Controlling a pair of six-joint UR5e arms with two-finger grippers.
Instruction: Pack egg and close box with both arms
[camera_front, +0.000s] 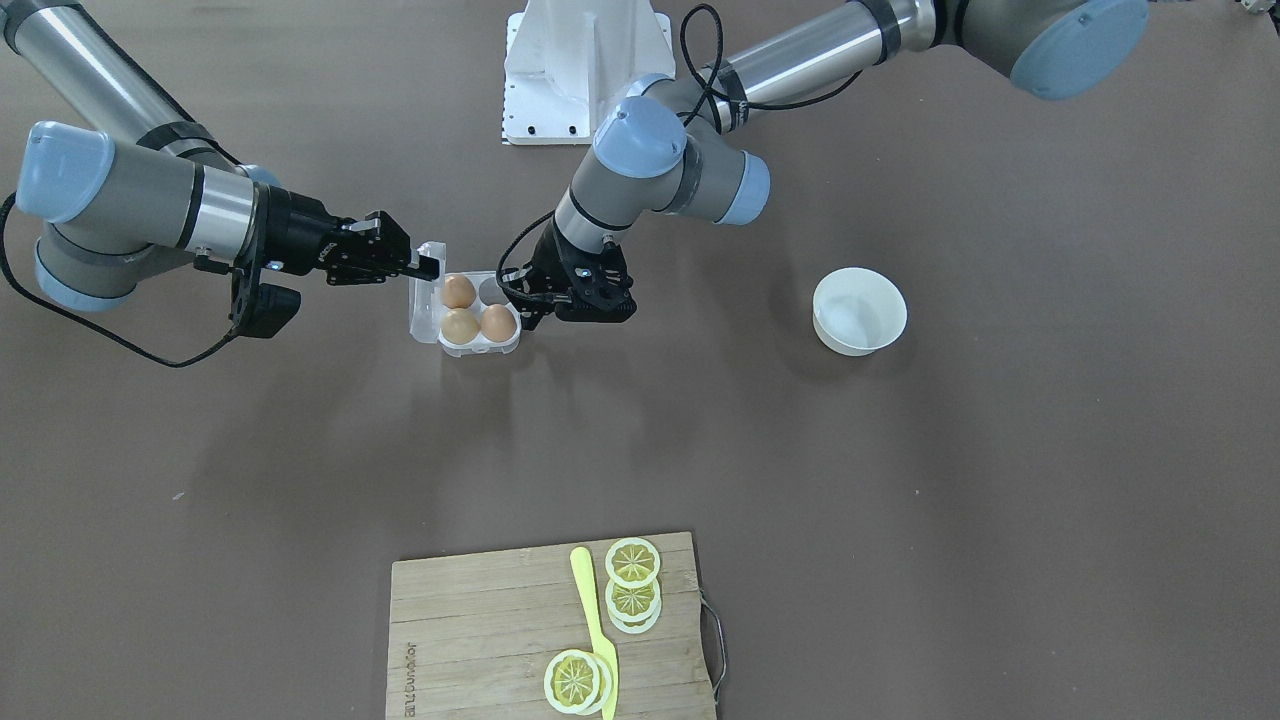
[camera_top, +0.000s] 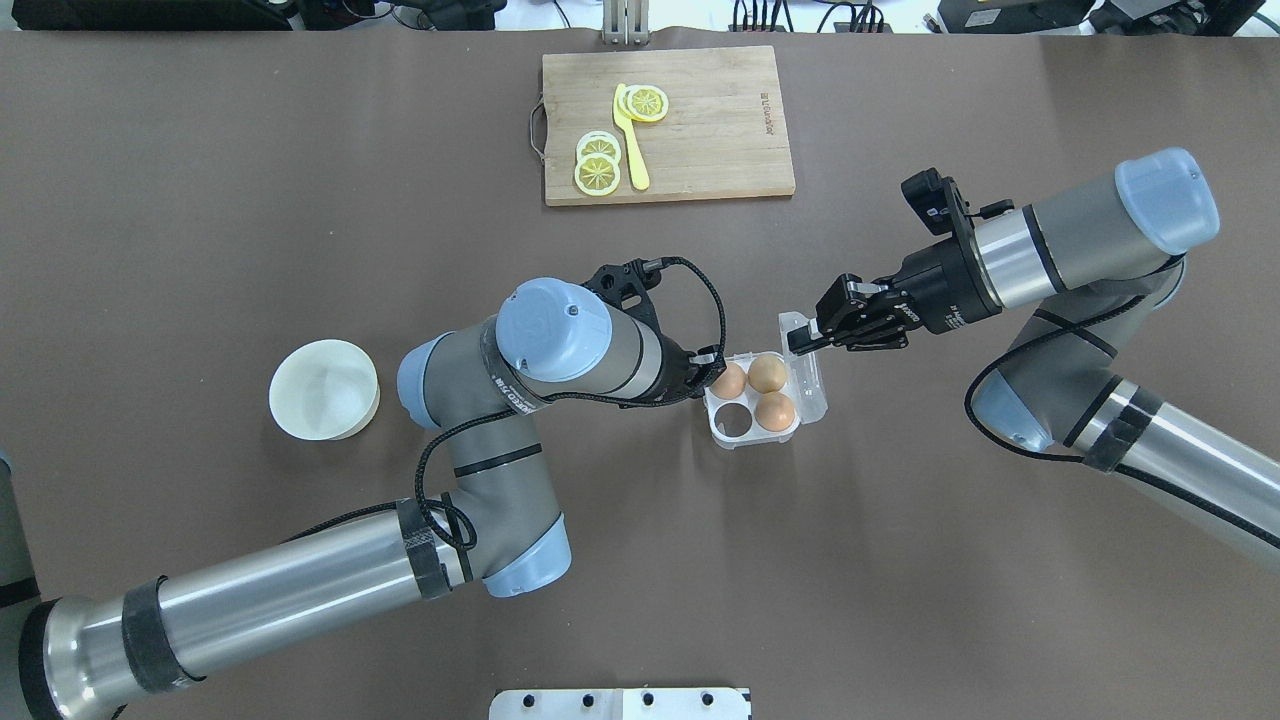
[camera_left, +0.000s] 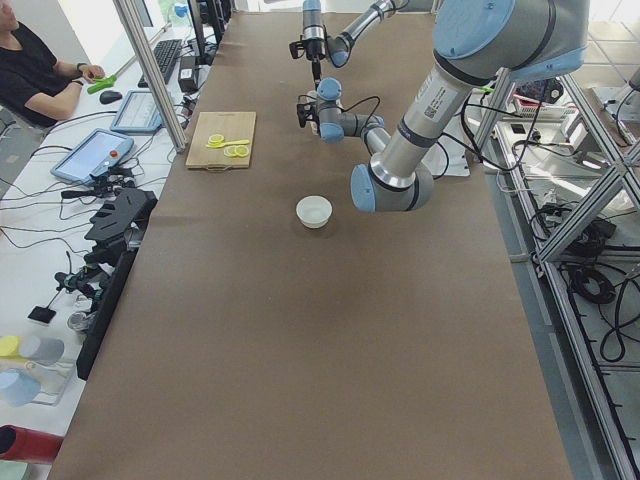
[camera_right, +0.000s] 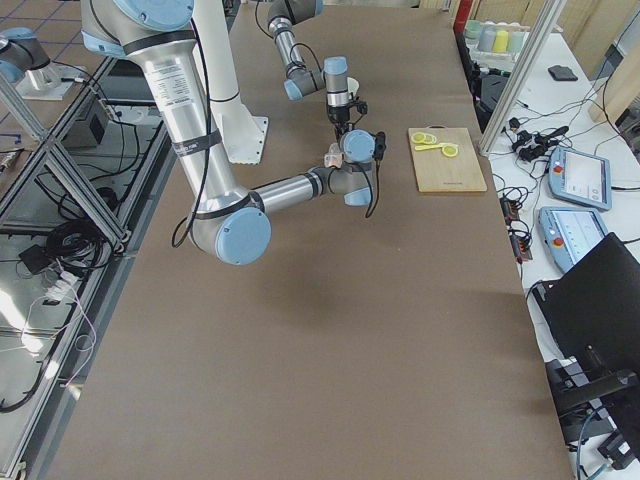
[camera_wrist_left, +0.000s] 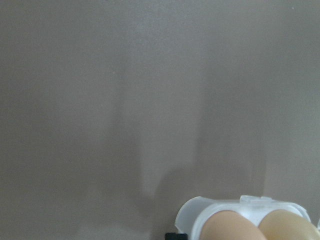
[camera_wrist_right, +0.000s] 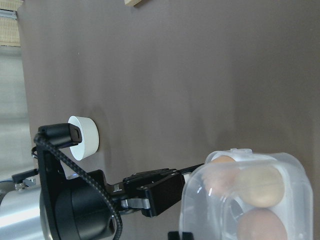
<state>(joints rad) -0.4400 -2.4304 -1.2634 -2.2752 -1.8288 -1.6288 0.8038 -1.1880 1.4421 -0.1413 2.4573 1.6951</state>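
The clear box (camera_front: 508, 345) (camera_top: 757, 437) lies at the table's middle. Three tan eggs fill its cups: one egg (camera_front: 458, 291), a second (camera_front: 460, 327) and a third (camera_front: 498, 322); the fourth cup (camera_top: 735, 421) is empty. My right gripper (camera_front: 432, 267) (camera_top: 797, 342) is shut on the edge of the hinged lid (camera_top: 812, 385), which stands raised. In the right wrist view the eggs show through that lid (camera_wrist_right: 295, 170). My left gripper (camera_front: 527, 318) (camera_top: 708, 378) sits at the box's opposite side, its fingers (camera_wrist_right: 160, 192) closed on the rim.
A white bowl (camera_front: 860, 310) (camera_top: 323, 388) stands on my left side. A wooden cutting board (camera_front: 470, 620) (camera_top: 720, 120) with lemon slices (camera_front: 632, 562) and a yellow knife (camera_front: 590, 610) lies at the far edge. The white base stand (camera_front: 580, 70) is near me.
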